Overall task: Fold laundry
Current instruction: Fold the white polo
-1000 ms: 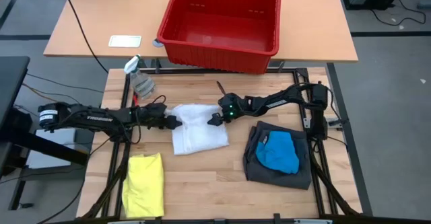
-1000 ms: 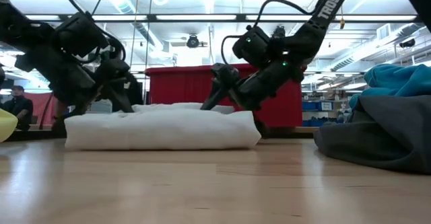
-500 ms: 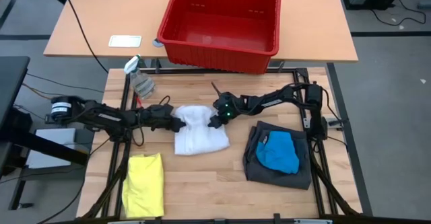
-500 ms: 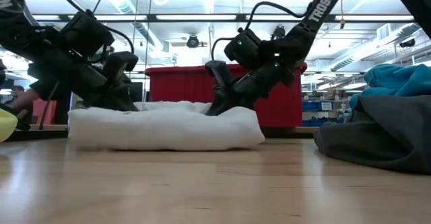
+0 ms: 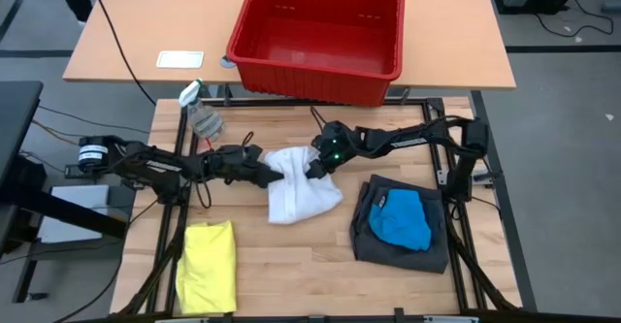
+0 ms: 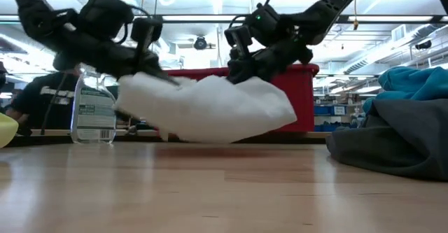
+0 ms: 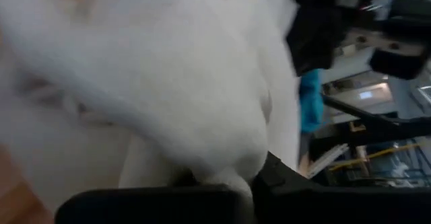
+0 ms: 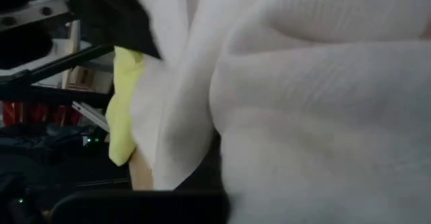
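Note:
A white folded garment (image 5: 303, 195) hangs between my two grippers at the table's middle, its far edge raised. My left gripper (image 5: 271, 176) is shut on its far left corner, my right gripper (image 5: 314, 167) on its far right corner. In the low view the garment (image 6: 210, 110) sags below both grippers, and I cannot tell whether its lowest part touches the table. A yellow shirt (image 5: 207, 265) lies flat at the near left. Dark grey shorts (image 5: 374, 241) lie at the right with a bright blue piece (image 5: 400, 216) on top. My left gripper pinches the white garment's far left corner (image 7: 229, 173) between its two fingers, coming level from the table's left. The cloth is bunched there and hangs below the fingers. My right gripper pinches the far right corner (image 6: 245, 79), slanting down from the right. The cloth droops from it in thick folds (image 8: 323, 83).
A clear spray bottle (image 5: 200, 115) stands at the table's far left corner. The red basket (image 5: 315, 66) sits on a second table beyond the far edge. A person (image 6: 42, 103) shows in the room behind the bottle.
Both grippers have shut on the white garment's far edge and risen, the left one also going toward the table's right. The garment, which lay flat and folded, now has its far edge lifted and bunched inward, and its body has slid a little toward the right.

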`<state>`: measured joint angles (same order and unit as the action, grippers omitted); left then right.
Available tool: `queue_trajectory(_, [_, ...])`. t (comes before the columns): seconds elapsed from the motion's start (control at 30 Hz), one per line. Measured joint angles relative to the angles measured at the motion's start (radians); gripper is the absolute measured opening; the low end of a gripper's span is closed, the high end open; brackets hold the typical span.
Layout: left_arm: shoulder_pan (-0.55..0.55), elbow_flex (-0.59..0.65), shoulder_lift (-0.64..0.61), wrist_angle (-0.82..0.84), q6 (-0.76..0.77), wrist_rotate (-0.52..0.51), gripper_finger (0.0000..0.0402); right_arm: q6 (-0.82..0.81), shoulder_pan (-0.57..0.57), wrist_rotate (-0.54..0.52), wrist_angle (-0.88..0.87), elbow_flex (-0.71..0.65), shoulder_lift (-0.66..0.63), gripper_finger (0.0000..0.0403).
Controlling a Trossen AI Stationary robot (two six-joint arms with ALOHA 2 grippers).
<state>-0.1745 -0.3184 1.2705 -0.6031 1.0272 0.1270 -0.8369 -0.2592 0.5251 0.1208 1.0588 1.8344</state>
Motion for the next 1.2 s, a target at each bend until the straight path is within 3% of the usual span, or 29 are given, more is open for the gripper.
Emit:
queue_trajectory(0.13, [0.0,-0.078,0.0,0.063,-0.031,0.02,0.001,0.035,0.0,-0.005,-0.098,0.0,-0.046,0.0025])
queue_trajectory(0.3, [0.004,-0.136,-0.001,0.377,-0.101,0.016,0.001,0.07,0.008,-0.06,-0.191,-0.01,-0.054,0.0025])
queue_trajectory(0.43, [0.037,-0.117,0.0,0.5,-0.093,0.016,0.001,0.048,0.043,-0.123,-0.188,-0.044,-0.054,0.0025])
queue_trajectory(0.53, [0.084,-0.103,-0.001,0.505,-0.072,0.026,0.001,0.047,0.073,-0.136,-0.185,-0.054,-0.053,0.0048])
queue_trajectory(0.73, [0.214,-0.1,-0.001,0.504,-0.031,0.059,0.0009,0.051,0.086,-0.137,-0.204,-0.058,-0.071,0.0179])
queue_trajectory(0.83, [0.291,-0.1,-0.001,0.506,-0.013,0.059,0.0009,0.046,0.068,-0.143,-0.198,-0.057,-0.1,0.0222])
queue_trajectory(0.97, [0.401,-0.1,-0.001,0.499,0.004,0.062,0.0009,0.053,0.051,-0.18,-0.198,-0.057,-0.144,0.0241])
queue_trajectory(1.2, [0.588,-0.102,-0.001,0.412,0.094,0.041,0.0009,0.081,0.046,-0.218,-0.196,-0.056,-0.202,0.0238])
